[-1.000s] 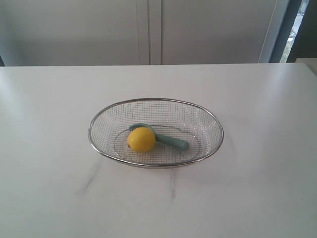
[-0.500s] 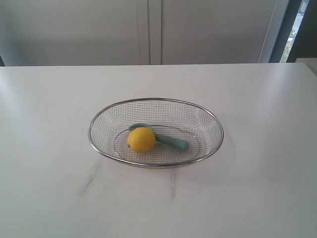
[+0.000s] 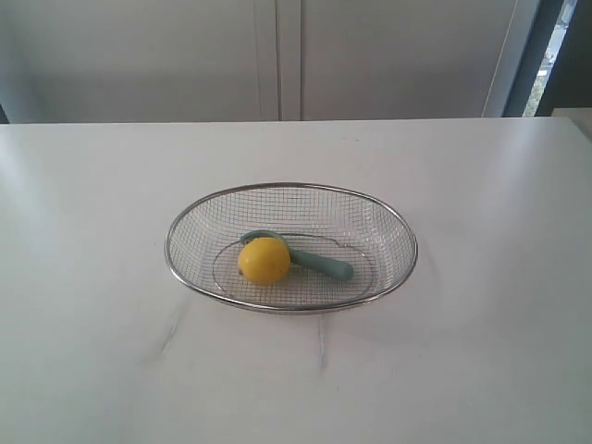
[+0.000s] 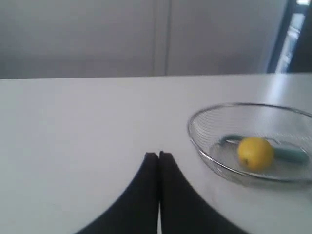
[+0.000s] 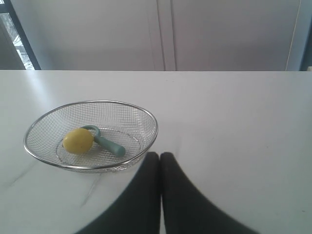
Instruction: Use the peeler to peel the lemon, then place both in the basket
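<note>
The silver wire-mesh basket (image 3: 398, 227) stands in the middle of the white table. Inside it lies the yellow lemon (image 3: 265, 260), and the teal peeler (image 3: 324, 266) rests right behind and beside it, its head curving round the lemon. Both wrist views show the same contents: lemon (image 4: 255, 153) and peeler (image 4: 292, 154), lemon (image 5: 78, 140) and peeler (image 5: 110, 145). My left gripper (image 4: 159, 155) is shut and empty, away from the basket (image 4: 195, 141). My right gripper (image 5: 160, 155) is shut and empty, well above the table. Neither gripper appears in the exterior view.
The white table (image 3: 92, 231) runs to a pale panelled wall (image 3: 277, 55) at the back. A dark window frame (image 3: 546, 55) stands at the far right. Faint grey streaks (image 3: 171, 333) mark the tabletop in front of the basket.
</note>
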Motion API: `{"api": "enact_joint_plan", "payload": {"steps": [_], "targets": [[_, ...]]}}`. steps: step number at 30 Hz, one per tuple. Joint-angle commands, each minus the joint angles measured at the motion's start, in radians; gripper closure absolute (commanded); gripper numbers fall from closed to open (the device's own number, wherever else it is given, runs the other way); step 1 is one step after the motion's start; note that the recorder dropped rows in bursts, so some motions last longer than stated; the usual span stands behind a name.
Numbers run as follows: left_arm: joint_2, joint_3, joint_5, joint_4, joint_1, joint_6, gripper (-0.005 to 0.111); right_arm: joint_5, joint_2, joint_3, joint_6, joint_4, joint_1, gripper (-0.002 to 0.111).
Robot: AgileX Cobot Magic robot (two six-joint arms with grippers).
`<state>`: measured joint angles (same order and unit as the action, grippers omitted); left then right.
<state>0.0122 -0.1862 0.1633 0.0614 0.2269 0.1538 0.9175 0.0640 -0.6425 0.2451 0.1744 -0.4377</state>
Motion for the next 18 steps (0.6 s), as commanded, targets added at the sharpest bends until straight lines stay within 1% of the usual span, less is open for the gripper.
{"api": "enact_joint_plan", "payload": {"steps": [1, 2, 4, 5, 8, 9, 12, 16, 18], "targets": [[-0.001, 0.12, -0.17, 0.047, -0.122, 0.033, 0.107, 0.0, -0.004, 0.004, 0.003, 0.002, 0.0, 0.108], [-0.001, 0.155, -0.193, 0.036, -0.139, 0.033, 0.107, 0.0, -0.004, 0.004, 0.003, 0.002, 0.0, 0.108], [-0.001, 0.186, -0.22, 0.001, -0.146, 0.026, 0.107, 0.0, -0.004, 0.004, 0.003, 0.002, 0.0, 0.108], [-0.008, 0.186, -0.182, -0.041, -0.146, 0.025, 0.107, 0.0, -0.004, 0.004, 0.003, 0.002, 0.0, 0.108], [-0.012, 0.186, 0.029, -0.1, -0.144, 0.025, 0.107, 0.0, -0.004, 0.004, 0.003, 0.002, 0.0, 0.108], [-0.012, 0.186, 0.067, -0.105, -0.144, 0.019, 0.107, 0.0, -0.004, 0.004, 0.003, 0.002, 0.0, 0.108], [-0.012, 0.186, 0.048, -0.108, -0.144, -0.032, 0.107, 0.0, -0.004, 0.004, 0.003, 0.002, 0.0, 0.108], [-0.012, 0.186, 0.048, -0.1, -0.144, -0.041, 0.107, 0.0, -0.004, 0.004, 0.003, 0.002, 0.0, 0.108], [-0.012, 0.186, 0.048, -0.056, -0.146, -0.094, 0.107, 0.0, -0.004, 0.004, 0.003, 0.002, 0.0, 0.108]]}}
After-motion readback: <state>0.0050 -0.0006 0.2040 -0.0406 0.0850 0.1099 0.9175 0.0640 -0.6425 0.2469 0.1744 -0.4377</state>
